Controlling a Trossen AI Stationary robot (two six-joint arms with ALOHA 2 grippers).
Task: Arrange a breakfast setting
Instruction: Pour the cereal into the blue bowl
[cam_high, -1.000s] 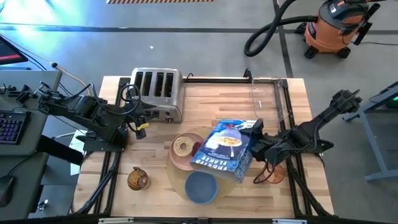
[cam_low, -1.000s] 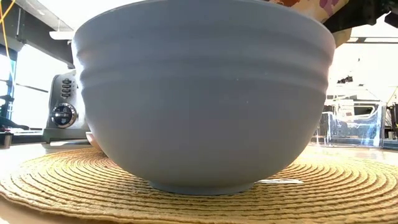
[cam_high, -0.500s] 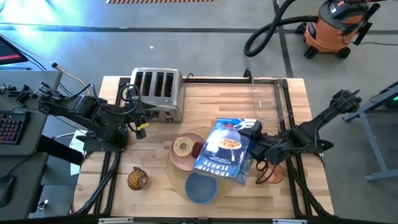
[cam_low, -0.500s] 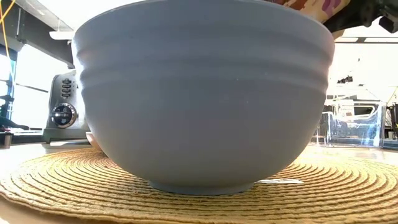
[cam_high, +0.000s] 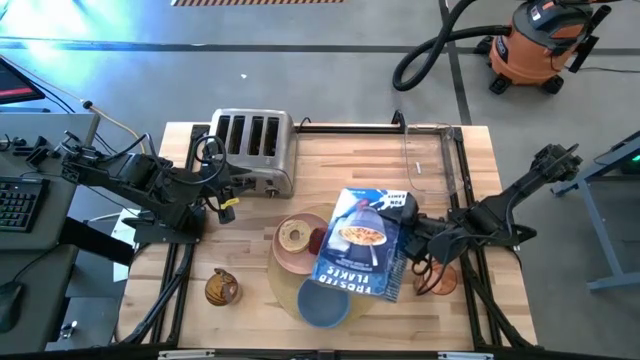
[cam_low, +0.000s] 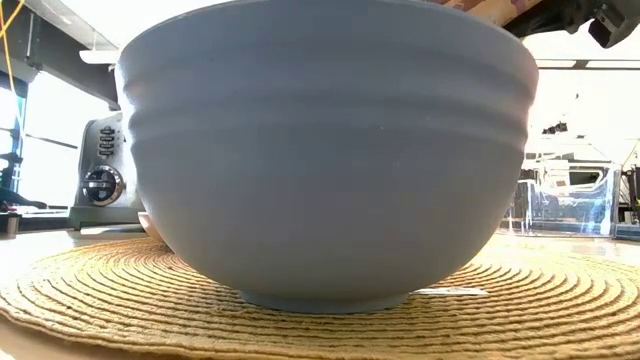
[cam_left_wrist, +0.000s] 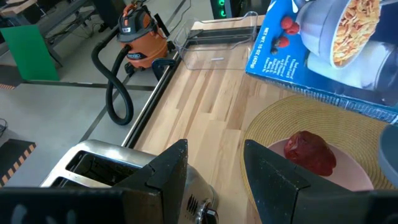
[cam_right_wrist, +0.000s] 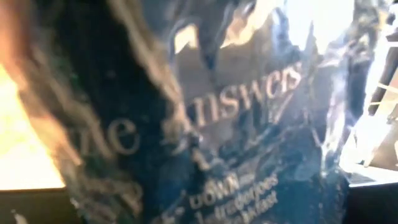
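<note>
Tipped back since a moment ago: glossy blue cardboard cereal box (cam_high: 360, 250), now angled mouth-down over smooth round blue bowl (cam_high: 322, 302), clenched near its bottom end by right pincer (cam_high: 412, 236). Bowl seated on coiled woven tan placemat (cam_low: 560, 300), beside matte pink plate (cam_high: 300, 255) carrying ringed tan bagel (cam_high: 293, 236) and lumpy red fruit (cam_left_wrist: 311, 153). Parked near brushed-steel toaster (cam_high: 252, 145), left pincer (cam_high: 228, 203), fingers apart, grasping nothing. Bare planked worktop (cam_high: 355, 160) open behind.
</note>
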